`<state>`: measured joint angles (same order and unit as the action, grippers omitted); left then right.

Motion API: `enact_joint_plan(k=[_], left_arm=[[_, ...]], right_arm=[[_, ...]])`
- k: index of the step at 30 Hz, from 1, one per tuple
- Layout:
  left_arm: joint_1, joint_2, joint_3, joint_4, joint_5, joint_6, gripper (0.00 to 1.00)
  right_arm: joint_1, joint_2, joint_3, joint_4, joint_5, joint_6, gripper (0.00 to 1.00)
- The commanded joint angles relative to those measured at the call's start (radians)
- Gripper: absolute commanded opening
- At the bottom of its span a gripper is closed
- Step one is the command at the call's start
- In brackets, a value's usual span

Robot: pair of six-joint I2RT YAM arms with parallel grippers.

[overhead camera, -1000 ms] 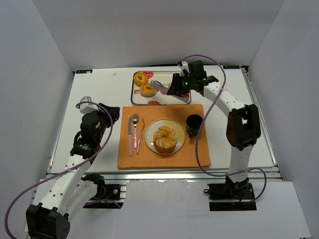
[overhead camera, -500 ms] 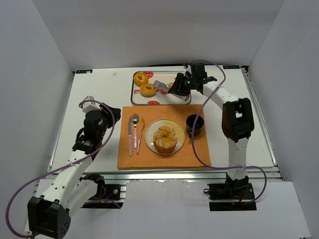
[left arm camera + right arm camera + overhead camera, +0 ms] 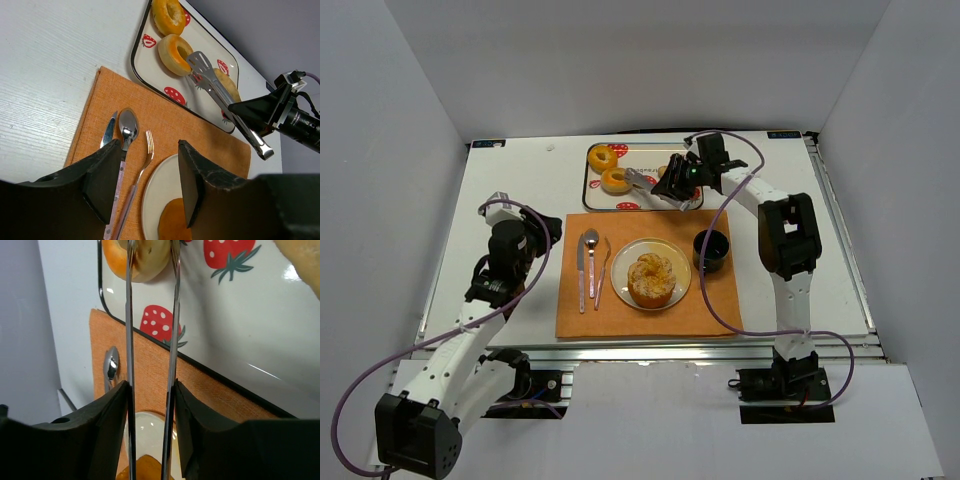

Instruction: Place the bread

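My right gripper [image 3: 672, 180] is shut on metal tongs [image 3: 642, 177] over the strawberry tray [image 3: 650, 199]. The tong tips reach the nearer ring-shaped bread [image 3: 615, 181]. In the right wrist view the tong arms [image 3: 129, 340] run up to this bread [image 3: 142, 262]; whether they pinch it is unclear. A second ring bread [image 3: 602, 158] lies behind it. A third bread [image 3: 226, 85] lies on the tray's right side. A round bread [image 3: 651, 279] sits on the white plate [image 3: 623, 275]. My left gripper [image 3: 535, 232] is open and empty left of the mat.
An orange mat [image 3: 710, 310] holds the plate, a knife [image 3: 581, 275], a spoon [image 3: 590, 262] and a fork [image 3: 603, 270]. A dark cup [image 3: 709, 250] stands at the mat's right edge. White walls enclose the table.
My right arm has folded in closer to the tray, with the tongs staying at the nearer ring bread. My left arm has barely moved.
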<state>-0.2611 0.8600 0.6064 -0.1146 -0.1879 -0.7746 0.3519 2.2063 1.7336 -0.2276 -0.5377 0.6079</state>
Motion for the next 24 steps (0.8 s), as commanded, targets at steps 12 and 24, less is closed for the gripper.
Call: enact_joint_plan(k=[12, 24], left_arm=[[-0.001, -0.059, 0.026, -0.010, -0.021, 0.000, 0.59], [-0.001, -0.091, -0.040, 0.079, 0.011, 0.000, 0.51]], right_arm=[[-0.051, -0.117, -0.075, 0.188, -0.188, 0.136, 0.05], [-0.119, -0.516, -0.169, -0.586, -0.461, -1.009, 0.00]])
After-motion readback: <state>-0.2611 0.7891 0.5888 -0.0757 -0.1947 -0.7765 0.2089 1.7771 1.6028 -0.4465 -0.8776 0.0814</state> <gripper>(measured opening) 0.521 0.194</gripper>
